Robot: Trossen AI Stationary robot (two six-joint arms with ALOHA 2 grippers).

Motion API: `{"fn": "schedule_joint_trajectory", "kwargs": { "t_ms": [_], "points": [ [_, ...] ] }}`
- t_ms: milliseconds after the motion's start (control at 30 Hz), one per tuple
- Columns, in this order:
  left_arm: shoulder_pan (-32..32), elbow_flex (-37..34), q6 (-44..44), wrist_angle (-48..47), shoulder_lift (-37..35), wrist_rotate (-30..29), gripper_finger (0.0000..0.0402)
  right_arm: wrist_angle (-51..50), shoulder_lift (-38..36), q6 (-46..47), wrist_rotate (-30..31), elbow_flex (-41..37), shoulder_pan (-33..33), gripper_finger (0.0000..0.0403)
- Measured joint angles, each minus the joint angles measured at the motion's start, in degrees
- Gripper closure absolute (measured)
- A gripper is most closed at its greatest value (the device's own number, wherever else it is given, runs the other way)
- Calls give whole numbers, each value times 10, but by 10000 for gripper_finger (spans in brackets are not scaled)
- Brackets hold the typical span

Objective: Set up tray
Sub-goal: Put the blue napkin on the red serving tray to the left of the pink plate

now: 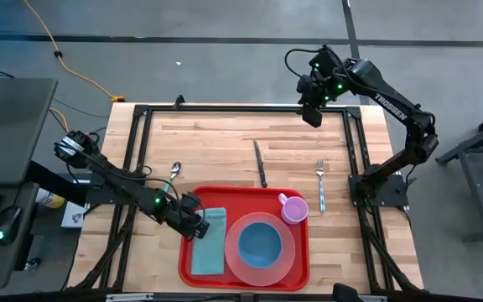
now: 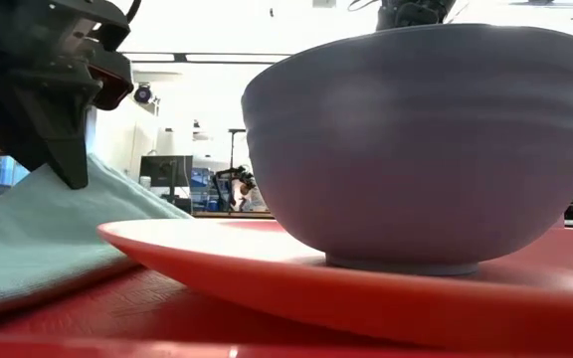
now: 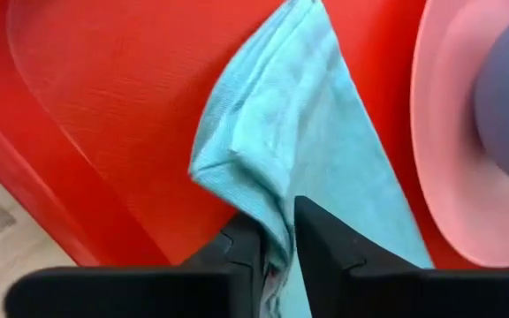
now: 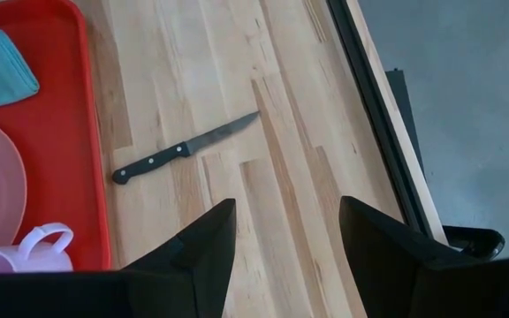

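The red tray (image 1: 243, 201) sits at the lower centre of the overhead frame, on the near half of the wooden table (image 1: 225, 143). On its left side lies a folded teal cloth (image 1: 209, 243), and to the right of that a pink plate (image 1: 283, 267) carries a blue-grey bowl (image 1: 259, 243). A small lilac cup (image 1: 293, 208) stands in the tray's upper right corner.

The left gripper (image 1: 198, 228) reaches in from the left and is down at the cloth's left edge, just inside the tray rim. From its wrist camera the two dark fingers (image 3: 321, 238) stand narrowly apart with a fold of the teal cloth running between them; whether they still pinch it or have let go I cannot tell. In the table-level view the same gripper (image 2: 68, 164) hangs at the upper left over the cloth, with the bowl filling the right of the frame.

The right gripper (image 1: 312, 116) waits at the upper right, above the table's far edge, with its jaws partly open and nothing between them.

Off the tray, a spoon (image 1: 174, 173) lies to its upper left, a black-handled knife (image 1: 260, 163) just above its top rim, and a fork (image 1: 320, 184) beside its upper right corner.
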Motion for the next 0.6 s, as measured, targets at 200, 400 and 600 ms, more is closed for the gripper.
{"fn": "schedule_joint_trajectory", "kwargs": {
  "t_ms": [200, 400, 600],
  "points": [
    [0, 0, 39, -8, 0, -20, 273, 2, 0, 0, 0, 0, 0, 222],
    [0, 0, 71, -16, 0, -51, 220, 6, 0, 0, 0, 0, 0, 222],
    [0, 0, 66, -18, 0, -48, 159, 6, 0, -1, 0, 0, 0, 222]
  ]
}}
